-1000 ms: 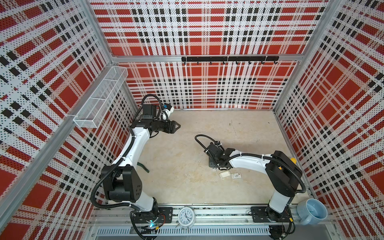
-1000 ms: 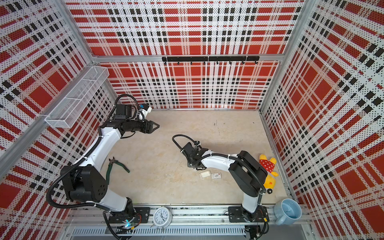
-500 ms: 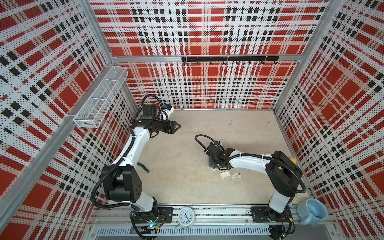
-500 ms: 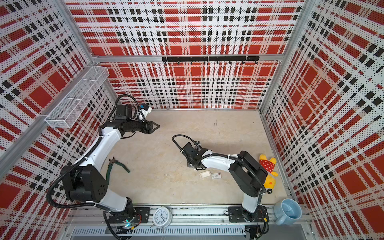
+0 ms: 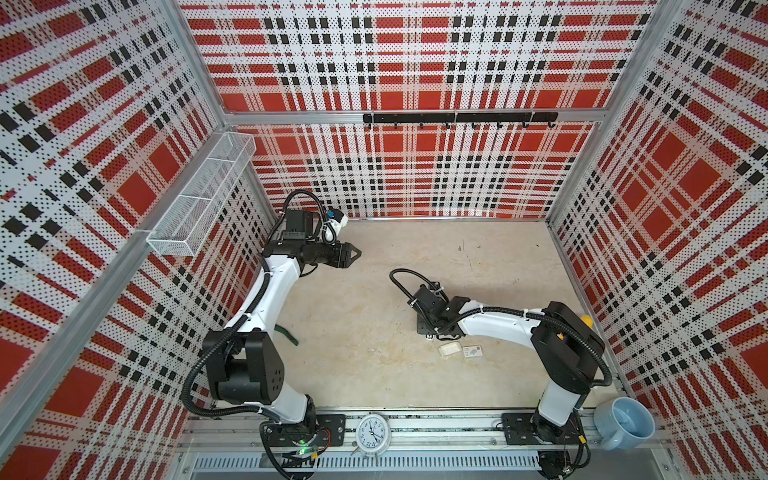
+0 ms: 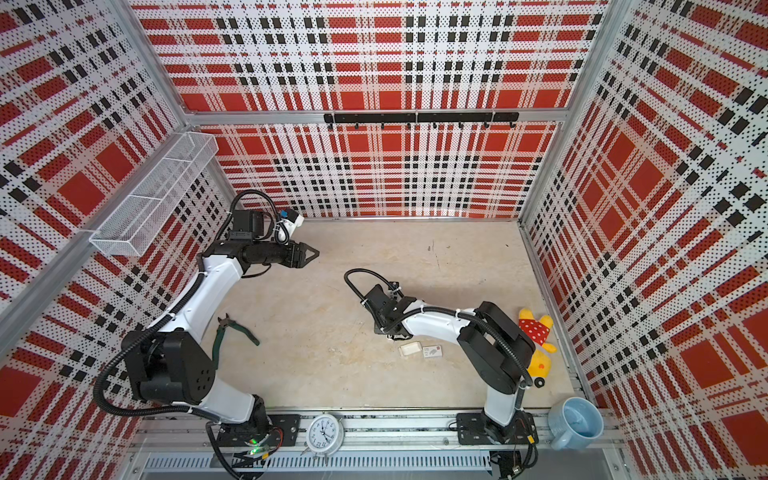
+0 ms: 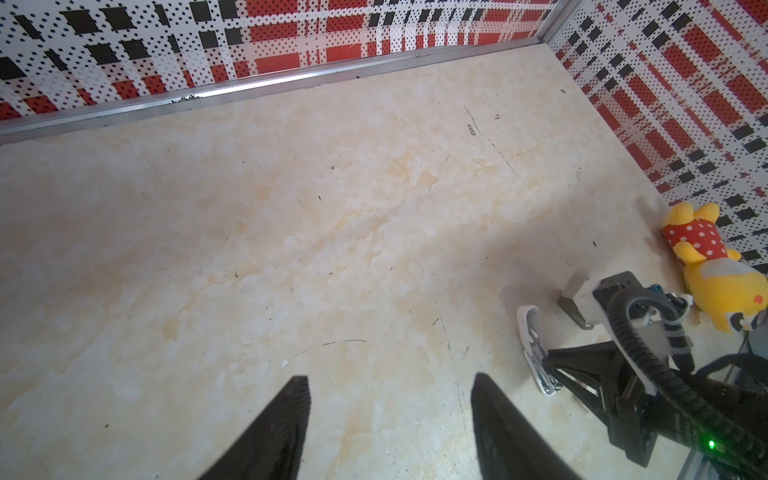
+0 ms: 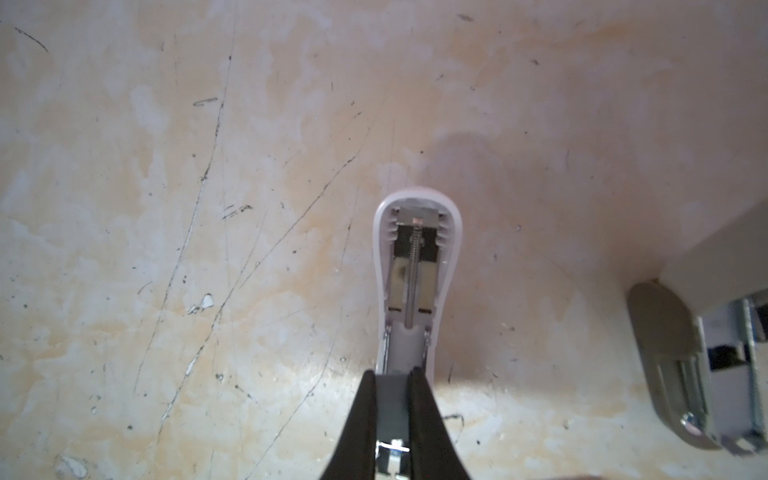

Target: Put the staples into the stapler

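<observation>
Though grip spot half-hidden, right end effector [image 8: 392, 376] pinches stapler [image 8: 415, 270]; left end effector [image 7: 390, 379] wide

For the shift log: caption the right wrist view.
Shut right gripper at the near end of the opened stapler lying on the table.

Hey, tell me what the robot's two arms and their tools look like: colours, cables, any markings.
Both the left arm and right arm have white curved links between chunky black joint housings. Black ribbed cables loop along them, fastened with white ties. The left tool and right tool have black tapering fingers. Any lettering is too small to read.
</observation>
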You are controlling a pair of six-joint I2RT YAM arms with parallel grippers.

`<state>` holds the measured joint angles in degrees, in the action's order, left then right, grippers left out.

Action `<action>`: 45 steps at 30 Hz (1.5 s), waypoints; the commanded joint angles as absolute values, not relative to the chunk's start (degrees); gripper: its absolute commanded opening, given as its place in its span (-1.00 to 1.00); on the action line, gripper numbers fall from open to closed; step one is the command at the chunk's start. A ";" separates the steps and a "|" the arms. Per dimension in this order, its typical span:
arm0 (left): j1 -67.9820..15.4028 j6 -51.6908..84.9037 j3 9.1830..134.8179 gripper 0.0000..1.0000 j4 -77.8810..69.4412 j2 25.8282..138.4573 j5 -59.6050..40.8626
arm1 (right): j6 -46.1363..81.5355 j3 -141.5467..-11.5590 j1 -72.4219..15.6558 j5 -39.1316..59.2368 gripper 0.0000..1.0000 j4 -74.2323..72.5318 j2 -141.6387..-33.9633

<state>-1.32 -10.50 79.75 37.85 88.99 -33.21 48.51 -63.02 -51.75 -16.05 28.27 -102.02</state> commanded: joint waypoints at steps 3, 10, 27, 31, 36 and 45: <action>-0.75 -9.91 79.18 0.29 37.09 89.04 -34.27 | 49.57 -61.92 -52.10 -16.24 -0.73 27.22 -102.14; -0.72 -9.76 79.25 0.29 36.96 89.23 -34.40 | 49.94 -61.60 -52.22 -16.47 -0.73 27.28 -101.91; -0.67 -9.69 79.01 0.29 36.83 89.18 -34.43 | 50.13 -61.43 -52.73 -16.65 -0.74 27.86 -102.15; -0.64 -9.67 78.89 0.29 36.74 89.13 -34.42 | 50.10 -61.76 -52.78 -16.92 -0.74 28.30 -102.27; -0.66 -9.68 78.75 0.29 36.65 89.12 -34.45 | 50.12 -61.96 -52.84 -16.84 -0.74 28.43 -102.57; -0.63 -9.87 78.07 0.29 36.13 88.96 -34.18 | 50.32 -62.49 -52.92 -16.77 -0.74 29.09 -103.24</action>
